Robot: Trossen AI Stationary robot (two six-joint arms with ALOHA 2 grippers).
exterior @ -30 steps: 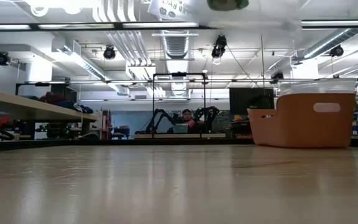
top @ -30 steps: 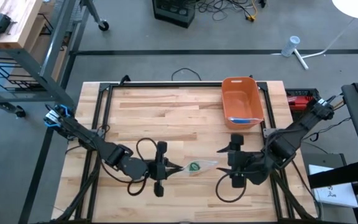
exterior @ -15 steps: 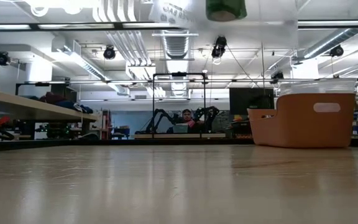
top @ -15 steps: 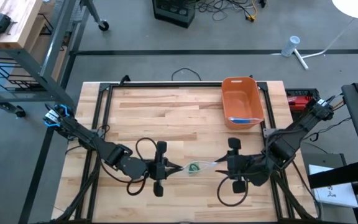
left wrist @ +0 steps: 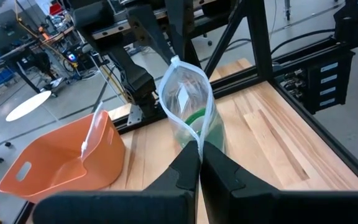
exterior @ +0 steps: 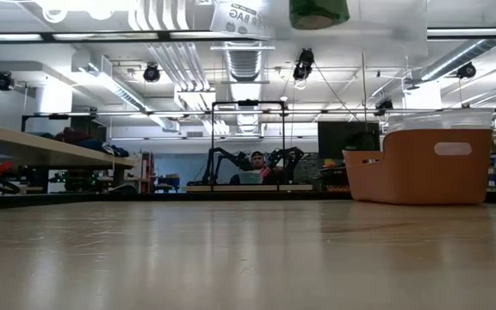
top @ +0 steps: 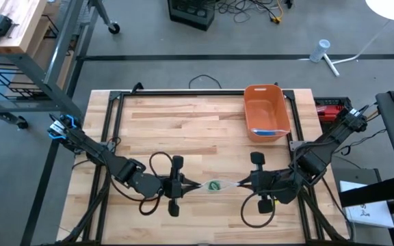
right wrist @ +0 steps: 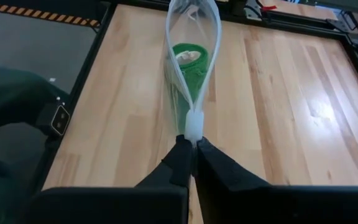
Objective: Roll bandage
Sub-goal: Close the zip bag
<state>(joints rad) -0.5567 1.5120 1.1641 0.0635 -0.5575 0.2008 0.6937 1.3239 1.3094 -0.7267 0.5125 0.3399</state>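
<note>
A clear plastic zip bag (top: 214, 185) with a green bandage roll (right wrist: 188, 59) inside hangs above the table's near middle, stretched between my two grippers. My left gripper (top: 185, 184) is shut on its left end and my right gripper (top: 241, 183) is shut on its right end. The low view shows the roll (exterior: 319, 12) and the bag (exterior: 248, 17) at the picture's top, well above the tabletop. In the left wrist view the bag (left wrist: 188, 106) runs away from my left gripper (left wrist: 199, 149). My left gripper pinches the bag's left end (left wrist: 197, 138) between its two fingers, coming nearly level from the table's left. The bag is lifted clear of the table and runs on toward the other gripper. My right gripper pinches the bag's right end beside the white zip slider (right wrist: 194, 127) between its two fingers, slanting down from the table's right. The bag is held clear of the table, with the roll sagging in its middle.
An orange bin (top: 267, 111) stands at the table's far right, seen also in the low view (exterior: 420, 164). Black frame rails (top: 115, 130) run along the table's edges. A person sits at a desk far behind the table (exterior: 252, 164).
My right gripper has shut on the bag's right end, which earlier lay free between its open fingers. The bag, held before by the left gripper alone, now spans both grippers and looks narrower from above.
</note>
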